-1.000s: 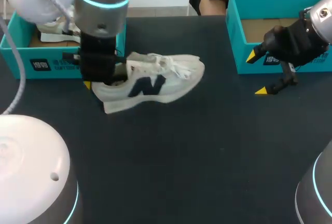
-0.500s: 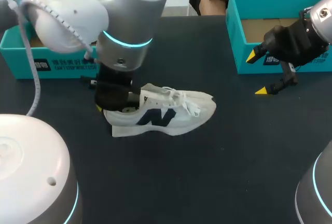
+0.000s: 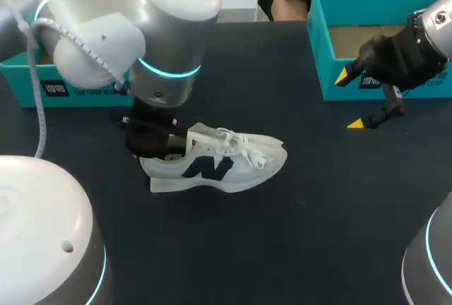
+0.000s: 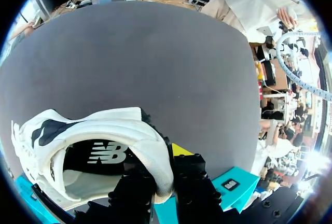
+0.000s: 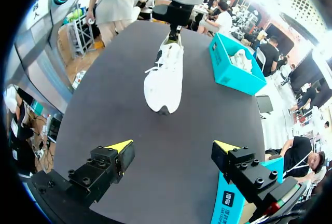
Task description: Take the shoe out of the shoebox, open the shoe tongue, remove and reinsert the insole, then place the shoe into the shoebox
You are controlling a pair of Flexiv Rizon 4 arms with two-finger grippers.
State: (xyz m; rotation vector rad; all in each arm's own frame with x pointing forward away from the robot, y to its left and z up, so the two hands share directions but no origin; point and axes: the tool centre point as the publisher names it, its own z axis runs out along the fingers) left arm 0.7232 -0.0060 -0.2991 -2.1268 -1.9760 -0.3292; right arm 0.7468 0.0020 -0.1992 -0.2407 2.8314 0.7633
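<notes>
Though obscure overhead, left end effector tight on shoe heel up close.

Overhead head view and both wrist views, left closest, share the shoe.

A dark logo mark stood on the side of the white shoe, and a white logo was printed on the dark insole at the heel. The left shoebox carried a square emblem and lines of white print on its front wall, too small to read. The right shoebox bore similar print, also illegible.
</notes>
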